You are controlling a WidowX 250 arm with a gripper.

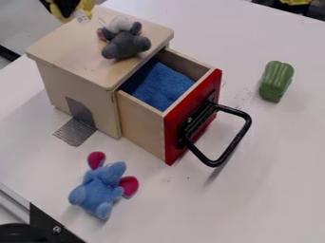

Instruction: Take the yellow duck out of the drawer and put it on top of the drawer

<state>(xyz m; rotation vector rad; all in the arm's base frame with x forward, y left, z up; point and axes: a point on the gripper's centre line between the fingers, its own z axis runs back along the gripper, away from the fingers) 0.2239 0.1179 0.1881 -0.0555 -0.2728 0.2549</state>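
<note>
The yellow duck point(84, 6), seemingly plush, shows right at the black gripper point(62, 6), by the wooden box's point(62, 48) far corner; whether it is gripped, I can't tell. A fuzzy gray toy point(127, 45) lies on top. Rough blue cloth point(162, 88) lines the red-fronted drawer point(143, 124), near a ribbed green pepper point(275, 81).

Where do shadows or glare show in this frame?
Camera view: the black drawer handle casts a dark, slanting shadow on the white tabletop; the drawer is dimmer inside, towards the wooden cabinet top; the green toy pepper has a mild sheen, no harsh glare.
</note>
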